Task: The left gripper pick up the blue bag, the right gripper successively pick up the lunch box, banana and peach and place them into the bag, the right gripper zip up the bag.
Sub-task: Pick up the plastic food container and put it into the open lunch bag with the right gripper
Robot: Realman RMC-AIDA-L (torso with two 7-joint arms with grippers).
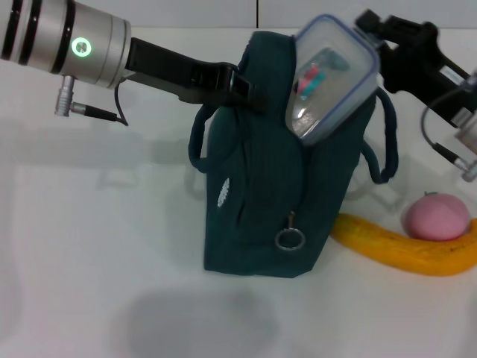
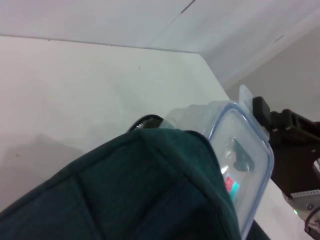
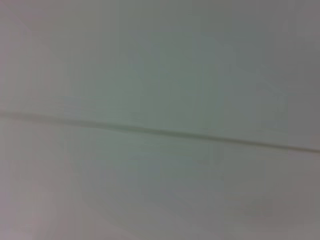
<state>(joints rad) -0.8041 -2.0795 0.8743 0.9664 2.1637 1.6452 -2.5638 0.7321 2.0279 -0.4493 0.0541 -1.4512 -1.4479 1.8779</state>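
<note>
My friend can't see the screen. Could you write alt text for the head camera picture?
The right gripper holds a lunch box tilted at the mouth of an upright blue bag, which the left gripper grips at its top edge. A banana and a peach lie on the white table beside the bag.

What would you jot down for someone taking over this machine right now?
Left tool: shut on the blue bag, holding its top edge; the bag stands on the table.
Right tool: shut on the lunch box, tilted at the bag's mouth, mostly outside.
Banana and peach lie beside the bag, touching each other.
Done: bag held.
Left: finish the lunch box, add banana, peach, then zip by the ring pull.
</note>
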